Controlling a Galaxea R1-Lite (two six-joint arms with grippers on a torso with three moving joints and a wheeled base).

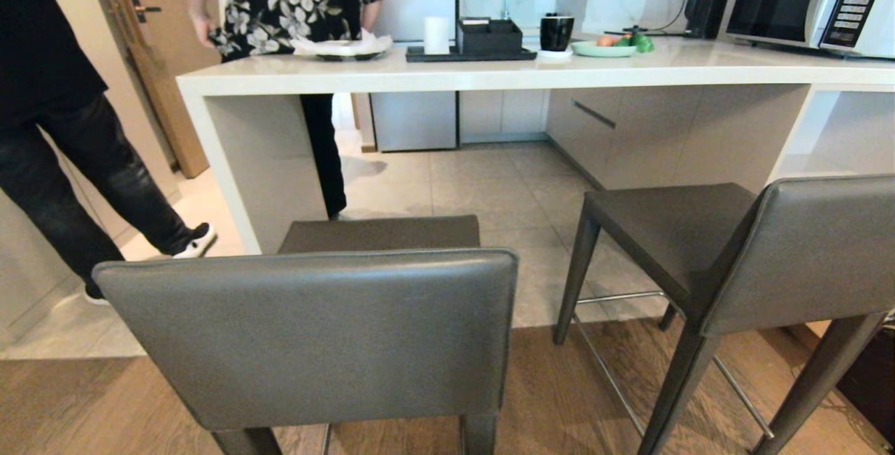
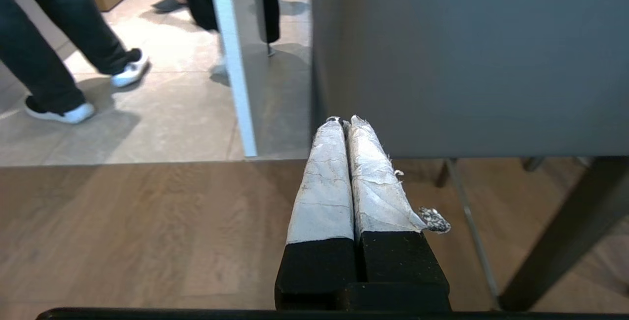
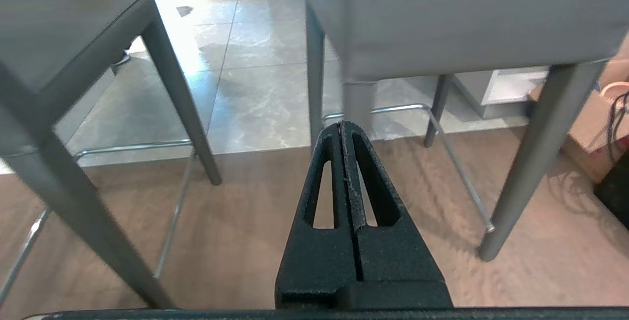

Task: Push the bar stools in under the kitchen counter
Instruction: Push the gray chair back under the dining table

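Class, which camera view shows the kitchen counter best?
The head view: the kitchen counter spans it, white top and side panel together. The left wrist view catches only its side panel's white edge; the right wrist view shows just stools and floor.

two bar stools (image 1: 328, 329) side by side, before kitchen counter (image 1: 489, 74)

open floor under kitchen counter (image 1: 489, 77), bar stools (image 1: 314, 329) before it (person (image 1: 63, 126) left)
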